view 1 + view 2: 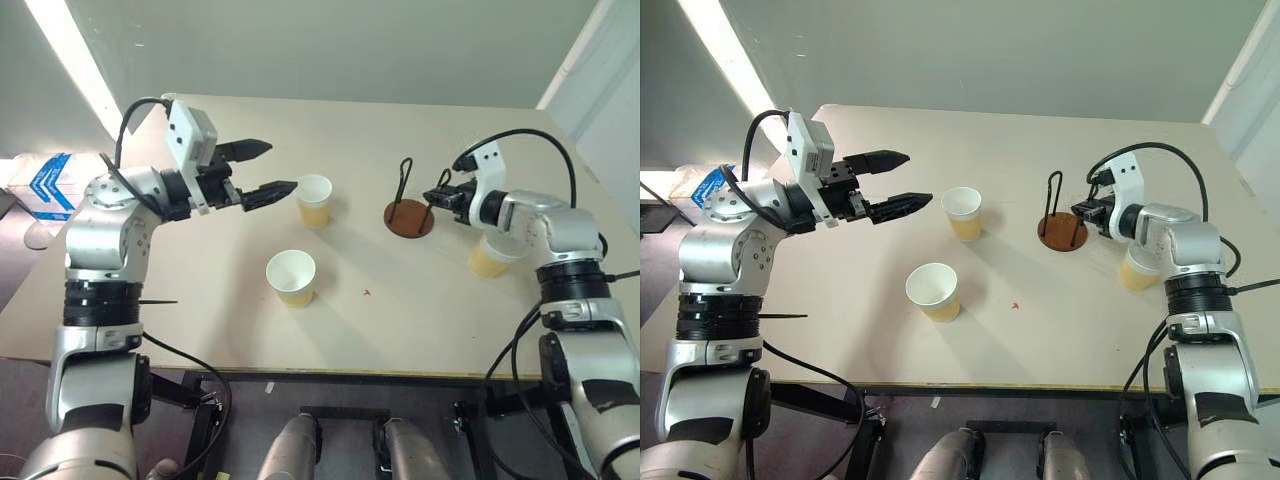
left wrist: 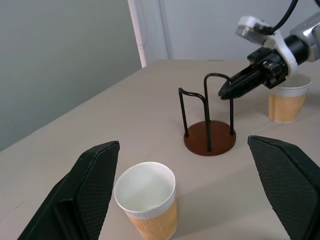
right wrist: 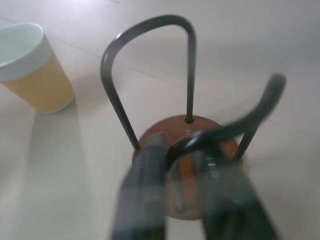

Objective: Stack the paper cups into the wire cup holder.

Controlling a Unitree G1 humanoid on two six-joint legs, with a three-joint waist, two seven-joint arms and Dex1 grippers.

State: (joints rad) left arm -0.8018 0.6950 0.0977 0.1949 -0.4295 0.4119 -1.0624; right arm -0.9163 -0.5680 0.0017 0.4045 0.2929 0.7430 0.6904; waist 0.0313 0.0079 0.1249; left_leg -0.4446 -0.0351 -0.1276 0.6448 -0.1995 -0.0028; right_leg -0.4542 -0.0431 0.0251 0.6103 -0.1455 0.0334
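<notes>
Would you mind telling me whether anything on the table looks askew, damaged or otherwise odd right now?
One thing: the right gripper is shut on a wire loop of the wire cup holder, not on a cup. The holder stands upright and empty. All three paper cups stand upright and apart; nothing looks spilled or damaged.

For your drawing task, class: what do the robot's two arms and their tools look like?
Both arms are silver-grey metal segments joined by black ribbed joints. Each wrist carries a white boxy housing, with black cables looping from it. The left tool and right tool each have two black tapered fingers; the left's inner faces are finely textured.
</notes>
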